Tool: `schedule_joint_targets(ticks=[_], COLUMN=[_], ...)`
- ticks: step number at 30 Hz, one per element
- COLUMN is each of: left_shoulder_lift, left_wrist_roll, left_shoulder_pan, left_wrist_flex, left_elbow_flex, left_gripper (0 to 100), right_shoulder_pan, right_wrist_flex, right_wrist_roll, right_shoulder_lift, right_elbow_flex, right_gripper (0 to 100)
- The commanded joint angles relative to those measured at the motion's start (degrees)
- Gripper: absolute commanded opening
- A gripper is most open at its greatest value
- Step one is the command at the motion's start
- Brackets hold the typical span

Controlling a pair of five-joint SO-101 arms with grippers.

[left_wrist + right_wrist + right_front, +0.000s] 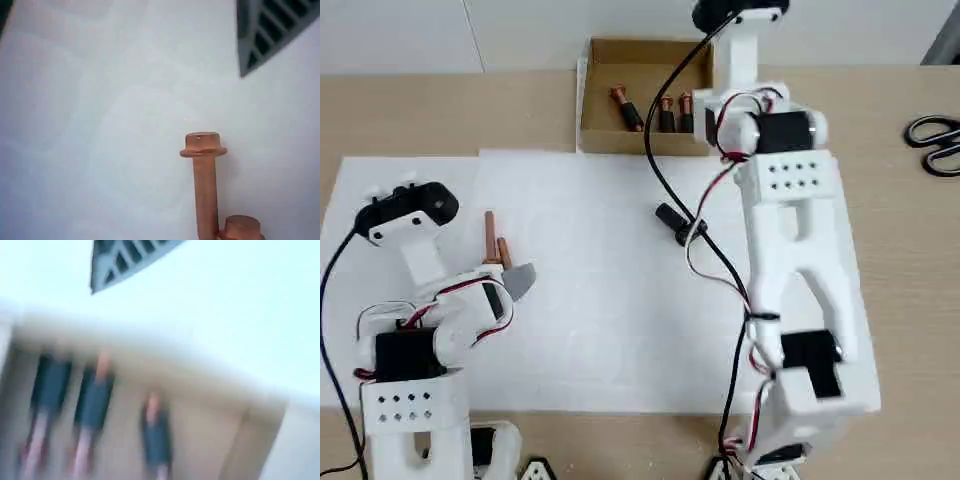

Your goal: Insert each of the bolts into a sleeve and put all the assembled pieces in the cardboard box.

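While looking down from the high view, can count two bare copper bolts (pixel 490 235) side by side on the white sheet (pixel 600 330), flanged heads toward the near side, shanks running away from the left gripper (pixel 510 280). Cannot tell whether held or merely lying against it, nor judge that gripper wide or narrow. Can also see one black sleeve (pixel 672 220) alone near the sheet's middle, well apart from the bolts. Farther back, find the box (pixel 595 135) with three assembled pieces (pixel 666 113) inside: copper bolts poking from dark sleeves, one tilted, two roughly parallel near the right-hand wall. Cannot make out the right gripper (pixel 705 105) properly, tucked under its own arm just over that wall, beside the nearest piece; no telling its opening. Note scissors (pixel 933 140) cut off at the table's (pixel 880 100) edge. Turning to the left wrist view, get one bolt (pixel 205 185) nearly whole, round flanged head and smooth shank, end cut off by the frame; just beside it, only the second bolt's head (pixel 240 227). Both flat on the sheet, heads pointing toward the gripper. Turning to the right wrist view, can pick out the box's pale rim (pixel 150 352) and three assembled pieces (pixel 95 400) on its floor, dark sleeves with copper ends, below and ahead of the gripper; details hard to make out, and again no telling wide from narrow.
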Motion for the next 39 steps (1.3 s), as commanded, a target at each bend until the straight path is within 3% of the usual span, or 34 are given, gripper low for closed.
schedule_joint_targets(ticks=[1,6,10,15,21,39], left_shoulder_lift=[-0.44,-0.44,-0.44,-0.44,-0.44,-0.44], left_wrist_roll=[-0.62,-0.62,-0.62,-0.62,-0.62,-0.62], left_shoulder_pan=[0.18,0.00,-0.09,-0.09,-0.09,-0.18], left_wrist_flex=[-0.26,-0.26,-0.26,-0.18,-0.18,-0.18], left_elbow_flex=[-0.48,-0.40,-0.13,-0.13,-0.13,-0.13], left_gripper=[30,30,30,30,30,30], right_shoulder_pan=[0.04,-0.13,-0.13,-5.85,-9.89,-10.15], right_wrist_flex=[12.88,26.42,26.33,25.80,25.80,9.54], right_wrist_roll=[0.62,0.79,0.79,0.88,12.92,13.71], right_shoulder_lift=[-8.31,-11.65,-11.30,-6.11,4.35,20.44], right_elbow_flex=[-2.90,-2.73,-1.76,2.37,2.64,2.55], right_gripper=[18.4,18.5,18.4,18.5,18.5,18.4])
